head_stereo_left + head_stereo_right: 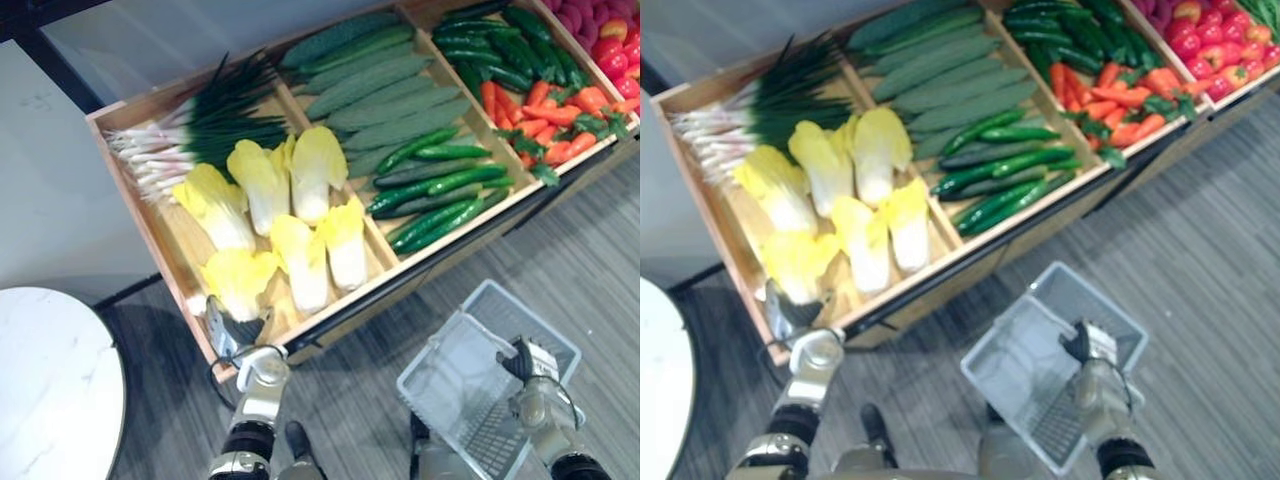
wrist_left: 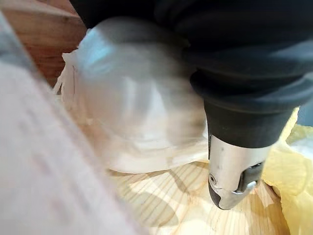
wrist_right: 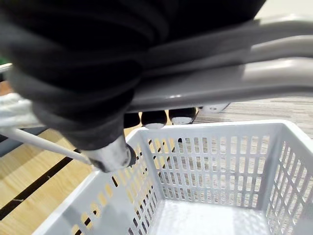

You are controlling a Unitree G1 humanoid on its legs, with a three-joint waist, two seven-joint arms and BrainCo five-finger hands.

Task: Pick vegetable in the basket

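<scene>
Several yellow-white cabbages lie in the near compartment of a wooden crate [image 1: 143,205]. My left hand [image 1: 224,336] reaches over the crate's front corner to the nearest cabbage [image 1: 238,280]. In the left wrist view that cabbage's white base [image 2: 132,98] lies against the palm, with the thumb [image 2: 230,181] beside it and the fingers hidden behind it. My right hand [image 1: 528,364] is shut on the handle [image 3: 234,83] of a light grey plastic basket [image 1: 470,385], which hangs empty over the floor in front of the crate.
The crate also holds spring onions [image 1: 190,130], large cucumbers [image 1: 380,90], slim green cucumbers [image 1: 430,185], carrots [image 1: 540,115] and red peppers [image 1: 615,50]. A white round table [image 1: 50,380] stands at the lower left. Grey floor lies below the crate.
</scene>
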